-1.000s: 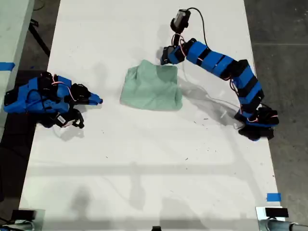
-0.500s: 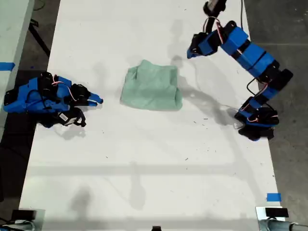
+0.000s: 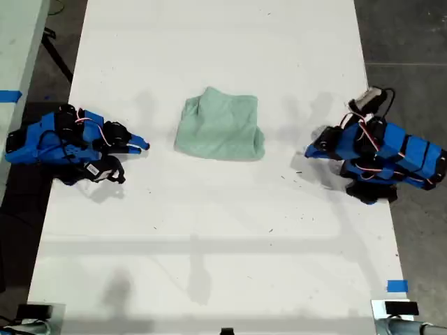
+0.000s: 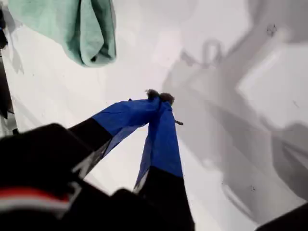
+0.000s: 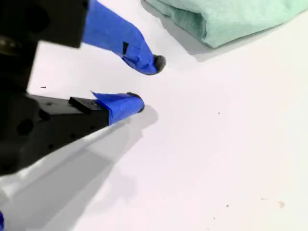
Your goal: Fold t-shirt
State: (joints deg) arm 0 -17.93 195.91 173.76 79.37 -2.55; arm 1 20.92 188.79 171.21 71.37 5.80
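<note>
Folding looks close to finished, judged from how things lie. My first pincer (image 4: 159, 96) is seen with its tips pressed together on nothing, and my second pincer (image 5: 147, 83) is held apart and empty just above the counter (image 3: 209, 265). Just beyond them the t-shirt (image 3: 220, 129) lies in a compact, roughly square bundle in the middle of the counter, sleeves tucked out of sight, touched by neither pincer. At most a tidying of its uneven edge seems left. An arm is crouched at each side of the exterior view. The counter is white, lightly speckled and shadowed. Past it, dark grey floor (image 3: 405, 42) is seen.
</note>
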